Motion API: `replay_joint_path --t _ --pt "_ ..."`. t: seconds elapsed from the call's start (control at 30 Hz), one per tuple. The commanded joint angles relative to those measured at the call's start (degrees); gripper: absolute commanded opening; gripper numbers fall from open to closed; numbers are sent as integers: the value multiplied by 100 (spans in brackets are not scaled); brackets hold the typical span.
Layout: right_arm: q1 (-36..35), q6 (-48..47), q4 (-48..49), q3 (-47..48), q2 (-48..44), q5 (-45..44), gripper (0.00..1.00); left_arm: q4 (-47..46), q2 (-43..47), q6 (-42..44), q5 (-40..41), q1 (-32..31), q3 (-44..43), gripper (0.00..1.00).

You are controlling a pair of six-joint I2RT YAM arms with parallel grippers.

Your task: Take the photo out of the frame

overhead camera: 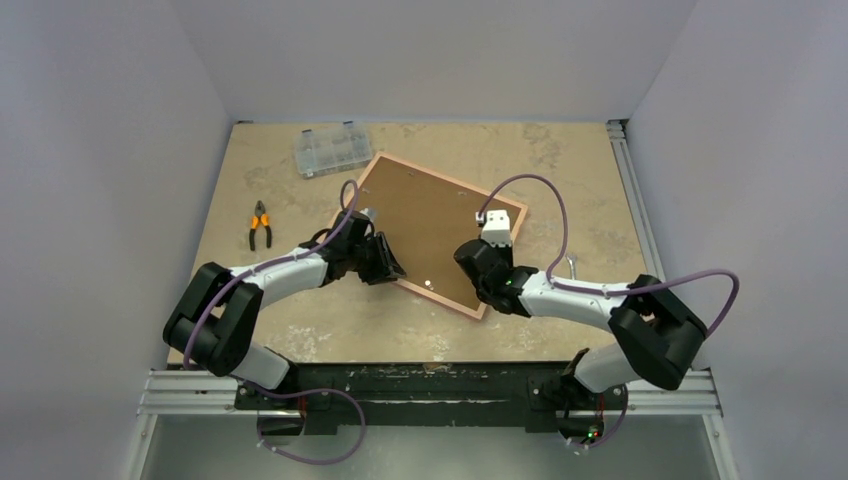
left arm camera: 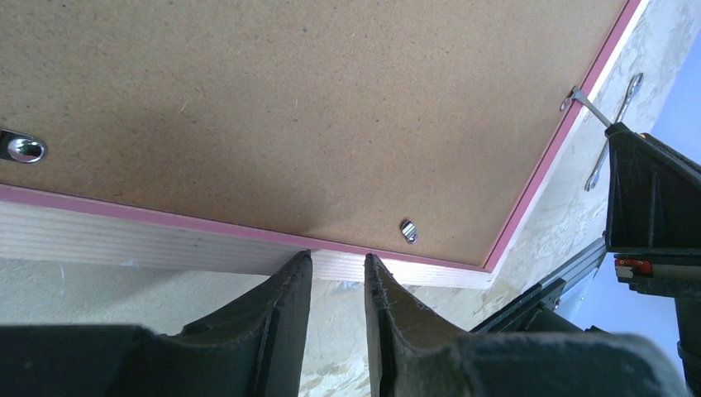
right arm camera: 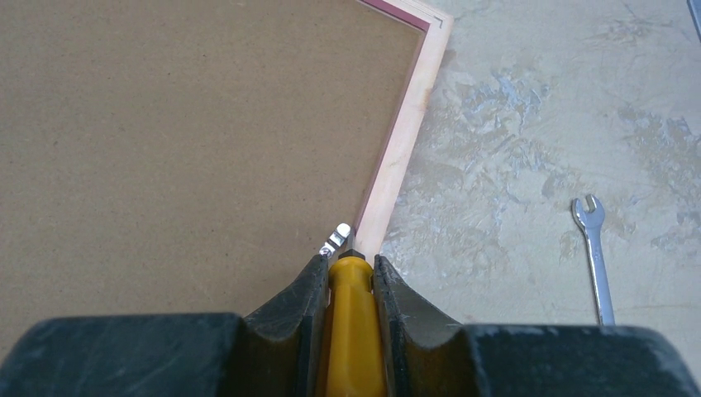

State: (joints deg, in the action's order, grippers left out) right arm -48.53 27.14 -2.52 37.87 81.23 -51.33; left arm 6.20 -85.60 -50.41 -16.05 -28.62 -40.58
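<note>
The pink frame (overhead camera: 450,181) lies face down on the table with the brown backing board (overhead camera: 430,225) uppermost. The photo is hidden under the board. My left gripper (overhead camera: 392,268) is narrowly open and empty, its tips (left arm camera: 339,258) against the frame's pale wood edge (left arm camera: 165,236) beside a metal clip (left arm camera: 407,231). My right gripper (overhead camera: 487,250) is shut on a yellow-handled screwdriver (right arm camera: 351,331). Its tip sits at a metal clip (right arm camera: 335,238) where the board (right arm camera: 182,141) meets the frame's right rail (right arm camera: 405,141).
A small wrench (overhead camera: 570,266) lies on the table right of the frame, also in the right wrist view (right arm camera: 597,256). Orange-handled pliers (overhead camera: 260,225) lie at the left. A clear compartment box (overhead camera: 333,150) stands at the back left.
</note>
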Motion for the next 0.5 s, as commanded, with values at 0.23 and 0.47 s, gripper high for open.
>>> replay_joint_path --t 0.23,0.47 --pt "-16 -74 1143 -495 -311 518 0 558 -245 124 313 4 278 29" --pt "-15 51 1603 -906 -1008 957 0 504 -272 124 270 -1 287 29"
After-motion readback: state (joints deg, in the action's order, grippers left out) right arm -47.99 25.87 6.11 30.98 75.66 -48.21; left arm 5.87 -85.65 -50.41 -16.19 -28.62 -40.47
